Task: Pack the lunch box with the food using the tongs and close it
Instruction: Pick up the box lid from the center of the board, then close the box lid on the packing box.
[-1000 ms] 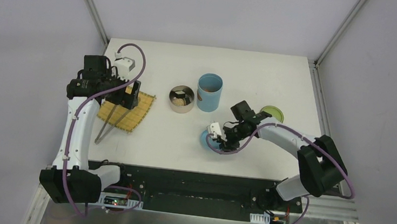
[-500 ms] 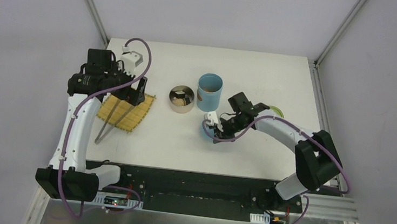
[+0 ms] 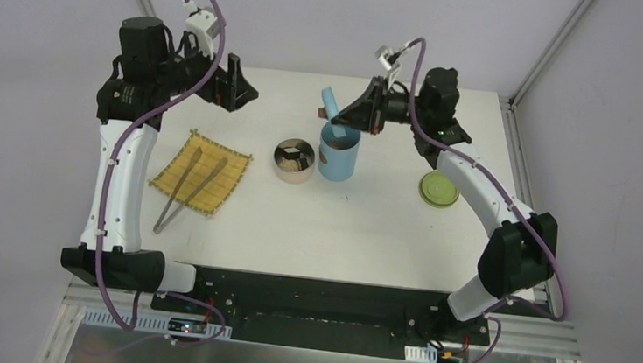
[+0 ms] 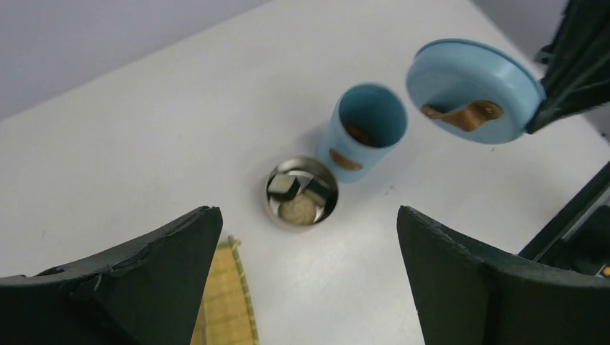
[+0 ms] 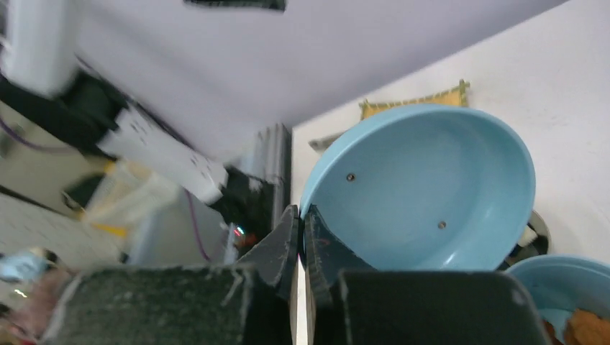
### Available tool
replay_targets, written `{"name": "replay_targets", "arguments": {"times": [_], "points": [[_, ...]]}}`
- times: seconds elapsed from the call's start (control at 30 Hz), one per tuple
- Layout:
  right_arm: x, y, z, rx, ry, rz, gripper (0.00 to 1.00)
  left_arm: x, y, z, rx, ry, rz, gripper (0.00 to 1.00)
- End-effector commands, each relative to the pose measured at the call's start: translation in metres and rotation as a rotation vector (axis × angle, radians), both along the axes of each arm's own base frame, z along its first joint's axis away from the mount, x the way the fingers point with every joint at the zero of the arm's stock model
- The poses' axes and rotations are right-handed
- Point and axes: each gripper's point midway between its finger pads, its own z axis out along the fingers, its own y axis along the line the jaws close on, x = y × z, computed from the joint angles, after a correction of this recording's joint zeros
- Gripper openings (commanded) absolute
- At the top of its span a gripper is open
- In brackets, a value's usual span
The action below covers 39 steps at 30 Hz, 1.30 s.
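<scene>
From above, we see the right arm has carried the blue lid point(image 3: 331, 105) up off the desk point(image 3: 384, 231) to just over the tub point(image 3: 339, 152), and the left arm has risen from the mat point(image 3: 200, 171) left of the tub. The right jaws are pinched tight on the lid's edge. We count one tub, one steel bowl point(image 3: 293, 160) just left of it, one green lid point(image 3: 438, 189) to its right, and one pair of tongs point(image 3: 164, 219) on the one mat.

In the left wrist view, the left jaws gape wide and hold nothing. The bowl holds about three pieces, the tub brown bits we cannot count.

In the right wrist view, the lid hangs tilted above the tub's rim. We judge closing is in hand. Next, the lid needs levelling, centring on the tub and lowering.
</scene>
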Motion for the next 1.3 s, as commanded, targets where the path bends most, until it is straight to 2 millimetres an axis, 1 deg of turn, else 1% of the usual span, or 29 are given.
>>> {"name": "replay_targets", "arguments": {"times": [0.0,0.03,0.1,0.17,0.2,0.3,0.37,0.4,0.53,0.67,0.8,0.9,0.97,1.07,1.17,1.27], "points": [[0.011,-0.019,0.113,0.324,0.286,0.018,0.00,-0.012,-0.051,0.086,-0.246,-0.160,-0.198,0.99],[0.018,-0.022,0.124,0.359,0.342,0.013,0.00,-0.013,-0.057,0.093,-0.285,-0.162,-0.224,0.99],[0.028,-0.025,0.133,0.381,0.388,-0.013,0.00,-0.017,-0.071,0.108,-0.367,-0.172,-0.284,0.99],[0.031,-0.027,0.144,0.406,0.412,-0.037,0.00,-0.018,-0.085,0.122,-0.445,-0.186,-0.333,0.99],[0.033,-0.026,0.148,0.416,0.437,-0.049,0.00,-0.018,-0.091,0.125,-0.476,-0.180,-0.351,0.98],[0.044,-0.027,0.156,0.429,0.529,-0.098,0.00,-0.014,-0.109,0.133,-0.561,-0.166,-0.382,0.97],[0.044,-0.025,0.159,0.414,0.563,-0.106,0.00,-0.008,-0.117,0.137,-0.604,-0.158,-0.383,0.95],[0.053,-0.026,0.170,0.464,0.639,-0.148,0.00,-0.004,-0.120,0.137,-0.622,-0.152,-0.383,0.94],[0.047,-0.021,0.187,0.492,0.659,-0.150,0.00,0.009,-0.131,0.140,-0.680,-0.138,-0.376,0.90],[0.052,-0.022,0.190,0.500,0.703,-0.192,0.00,0.022,-0.134,0.137,-0.715,-0.122,-0.339,0.86],[0.055,-0.019,0.189,0.500,0.738,-0.207,0.00,0.029,-0.143,0.129,-0.737,-0.091,-0.332,0.78],[0.052,-0.014,0.193,0.500,0.737,-0.195,0.00,0.028,-0.151,0.122,-0.751,-0.058,-0.346,0.72],[0.050,-0.014,0.197,0.506,0.731,-0.190,0.00,0.026,-0.156,0.114,-0.760,-0.030,-0.351,0.68],[0.046,-0.015,0.203,0.511,0.724,-0.184,0.00,0.025,-0.160,0.100,-0.768,0.005,-0.350,0.64],[0.042,-0.016,0.207,0.513,0.709,-0.179,0.00,0.025,-0.163,0.091,-0.775,0.027,-0.356,0.62],[0.039,-0.017,0.207,0.510,0.706,-0.174,0.00,0.016,-0.171,0.095,-0.783,0.019,-0.411,0.57]]}}
